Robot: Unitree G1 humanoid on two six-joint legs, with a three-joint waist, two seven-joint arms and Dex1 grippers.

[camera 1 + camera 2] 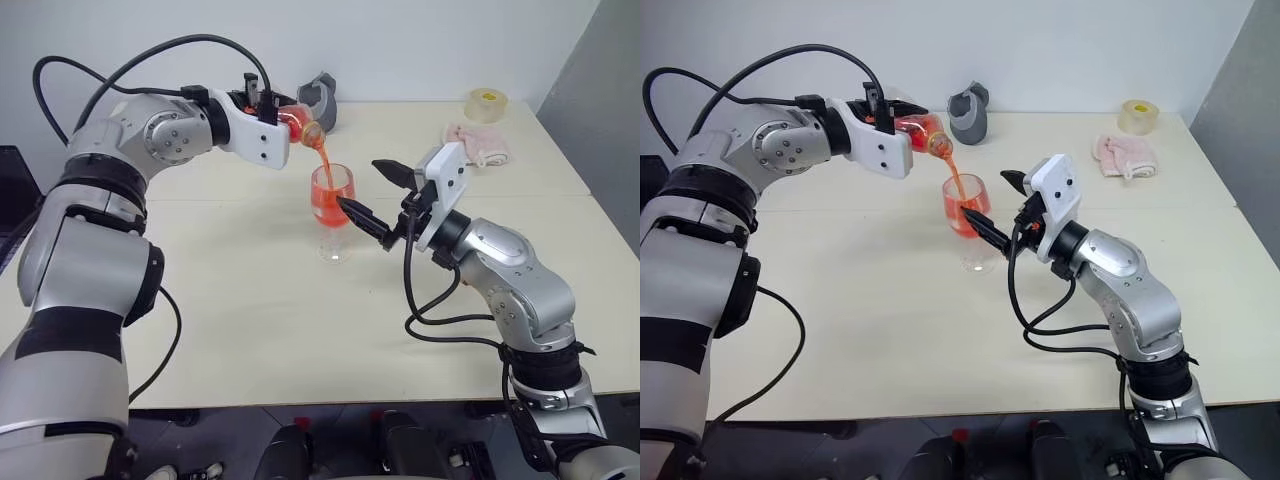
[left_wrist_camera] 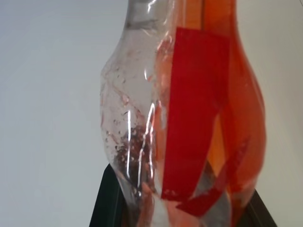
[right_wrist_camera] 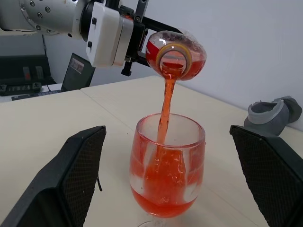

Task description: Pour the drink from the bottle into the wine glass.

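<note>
While the right gripper [image 1: 374, 193] holds its ribbed black fingers wide apart either side of the glass [image 1: 333, 205] without touching, the rounded clear bowl stands on the pale table [image 1: 250, 330] roughly half full of frothing red drink [image 3: 165, 182]. Just above, the left gripper [image 1: 268, 108], clamped on the tipped clear plastic bottle [image 1: 298, 121], feeds a thin stream into the bowl. Beyond lie a grey moulded object [image 1: 320, 98], pink cloth [image 1: 479, 143] and tape roll [image 1: 486, 103].

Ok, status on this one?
Left gripper shut on bottle, drink streaming into wine glass. Right gripper open beside glass. Nothing obstructing.
</note>
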